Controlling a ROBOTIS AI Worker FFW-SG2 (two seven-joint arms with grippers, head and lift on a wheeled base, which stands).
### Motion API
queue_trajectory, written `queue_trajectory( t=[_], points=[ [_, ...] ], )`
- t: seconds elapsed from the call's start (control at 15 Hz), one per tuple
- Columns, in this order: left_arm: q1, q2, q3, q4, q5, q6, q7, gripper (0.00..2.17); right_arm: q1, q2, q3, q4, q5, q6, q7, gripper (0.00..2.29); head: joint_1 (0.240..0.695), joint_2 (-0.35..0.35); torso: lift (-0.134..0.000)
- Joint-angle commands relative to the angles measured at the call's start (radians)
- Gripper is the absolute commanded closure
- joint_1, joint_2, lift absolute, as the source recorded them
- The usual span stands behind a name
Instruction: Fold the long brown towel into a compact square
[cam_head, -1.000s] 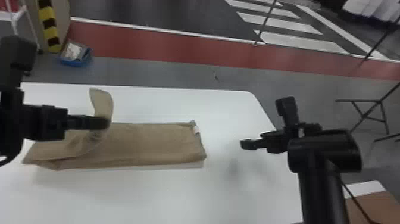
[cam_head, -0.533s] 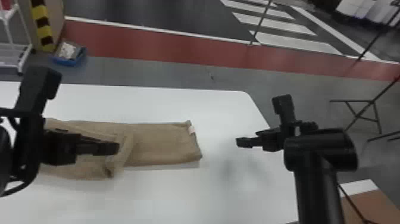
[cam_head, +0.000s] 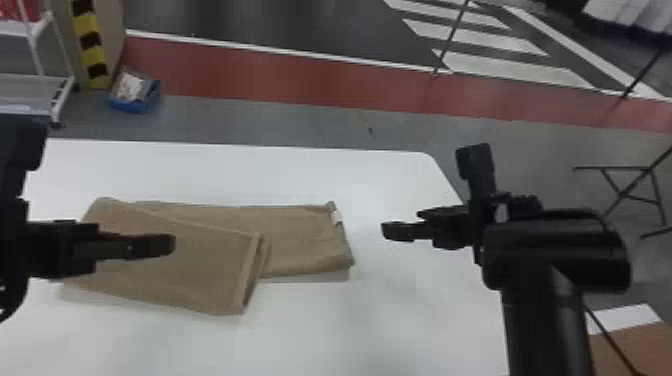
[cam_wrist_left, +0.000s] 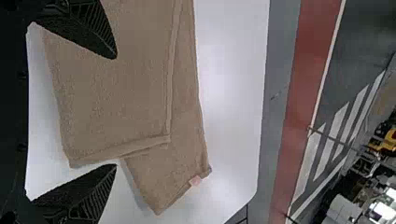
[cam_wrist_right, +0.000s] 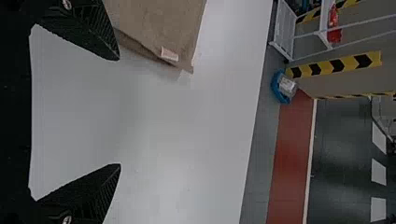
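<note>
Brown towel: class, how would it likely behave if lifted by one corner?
The brown towel would probably droop, since its cloth lies flat and folded. Its angled upper flap would likely unfold, as nothing visible fastens it down.

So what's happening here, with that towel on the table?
A two-armed robot is partway through folding the brown towel on the white table. Its left part lies doubled over the rest, skewed toward the robot, so it isn't a compact square yet. The left gripper is open above that fold, holding nothing. The right gripper is open too, off beside the tagged end.
</note>
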Motion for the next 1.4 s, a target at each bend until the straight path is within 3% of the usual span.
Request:
queue_trajectory(
  t=[0.0,0.07,0.13,0.27,0.47,0.6,1.33],
  points=[
    [0.019,0.036,0.122,0.026,0.041,-0.031,-0.001,0.04,0.013,0.039,0.079,-0.093,-0.038,0.138,-0.004,0.05,0.695,-0.248,-0.125],
    [0.026,0.054,0.165,0.035,0.061,-0.05,-0.003,0.04,0.016,0.064,0.116,-0.118,-0.041,0.169,-0.01,0.05,0.695,-0.206,-0.125],
    [0.037,0.077,0.202,0.044,0.078,-0.065,-0.001,0.04,0.02,0.093,0.156,-0.13,-0.038,0.215,-0.02,0.05,0.695,-0.111,-0.125],
    [0.06,0.111,0.268,0.06,0.109,-0.077,-0.003,0.04,0.018,0.156,0.219,-0.128,-0.038,0.258,-0.055,0.06,0.695,-0.021,-0.125],
    [0.102,0.142,0.322,0.071,0.132,-0.117,-0.011,0.05,0.01,0.161,0.291,-0.095,-0.037,0.286,-0.112,0.08,0.695,0.1,-0.125],
    [0.125,0.146,0.346,0.074,0.155,-0.12,-0.012,0.07,-0.005,0.161,0.305,-0.032,-0.038,0.261,-0.13,0.08,0.695,0.165,-0.125],
    [0.165,0.15,0.354,0.077,0.173,-0.129,-0.017,0.08,-0.082,0.161,0.38,0.183,-0.08,0.055,-0.158,0.09,0.695,0.225,-0.125]
  ],
)
